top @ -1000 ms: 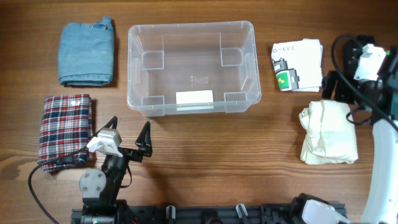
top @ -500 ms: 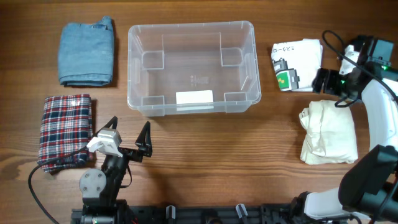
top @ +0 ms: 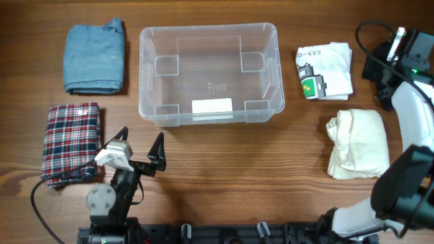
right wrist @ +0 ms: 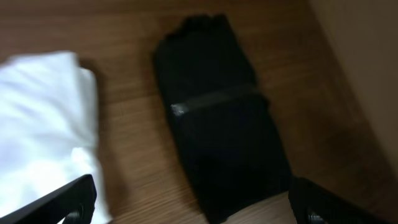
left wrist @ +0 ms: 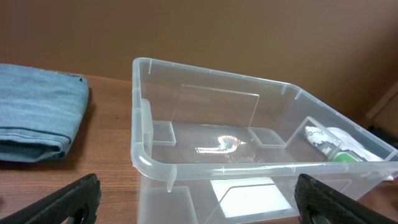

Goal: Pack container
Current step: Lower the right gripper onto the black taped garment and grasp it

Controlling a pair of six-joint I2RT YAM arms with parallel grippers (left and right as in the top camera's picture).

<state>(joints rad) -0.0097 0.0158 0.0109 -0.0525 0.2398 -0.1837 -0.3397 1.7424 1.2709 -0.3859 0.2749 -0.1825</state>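
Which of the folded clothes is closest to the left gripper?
The red plaid garment, right beside the left gripper. The blue denim garment sits farther back; the white printed garment and cream garment lie past the container.

Soft, even light from above fills the overhead view, with faint shadows beside the container point(top: 210, 74). Glare streaks its clear floor in the left wrist view (otherwise sharp). The right wrist view is dimmer and blurred, smearing the black cloth point(right wrist: 224, 155) and white cloth point(right wrist: 50, 124).
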